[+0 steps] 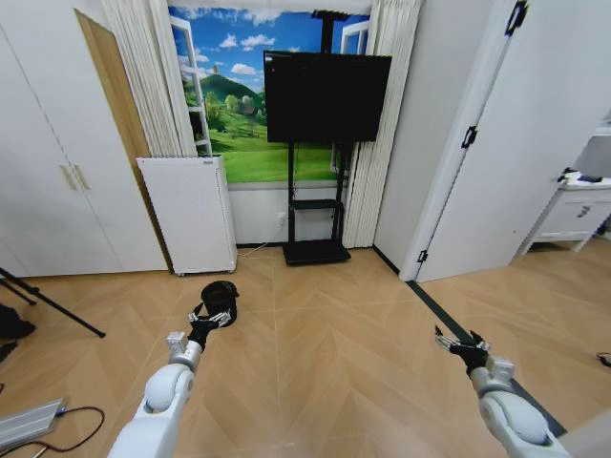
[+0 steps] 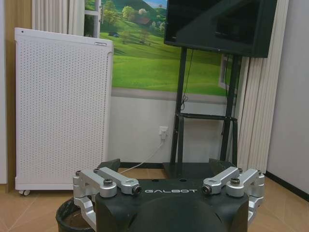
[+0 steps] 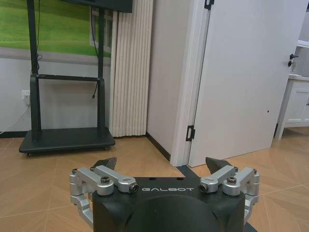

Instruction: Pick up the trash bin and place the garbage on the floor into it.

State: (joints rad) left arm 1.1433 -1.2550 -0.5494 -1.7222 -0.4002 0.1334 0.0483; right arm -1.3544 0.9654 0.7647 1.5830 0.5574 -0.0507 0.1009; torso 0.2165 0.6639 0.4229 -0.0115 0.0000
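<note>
Trash bin (image 1: pixel 220 298), small, black and round, stands upright on the floor (image 1: pixel 325 363) left of centre, its long axis vertical and its open mouth facing up, set in front of the tall white perforated appliance (image 1: pixel 189 212) that stands against the wall; in the left wrist view part of its dark rim (image 2: pixel 72 220) and open mouth shows at the lower left beside the gripper body, with the appliance (image 2: pixel 60 106) rising behind it; the left gripper (image 1: pixel 210 320) reaches out from the left arm and hangs in the air above and short of the bin, its fingers (image 2: pixel 109 166) spread apart with nothing between them; behind, in the middle of the room, a black television on a dark stand (image 1: pixel 325 95) faces the robot before a meadow mural (image 1: pixel 239 105), with pale curtains (image 1: pixel 382 124) beside it; further right, the wood parquet carries a dark strip (image 1: pixel 444 315) running from the white door (image 1: pixel 516 153) toward the robot; the right gripper (image 1: pixel 456 345) hangs above bare floor on the right, well apart from the bin, its fingers (image 3: pixel 107 162) likewise spread and gripping nothing, pointed toward the door (image 3: pixel 241 82) and the base of the stand (image 3: pixel 67 137).
</note>
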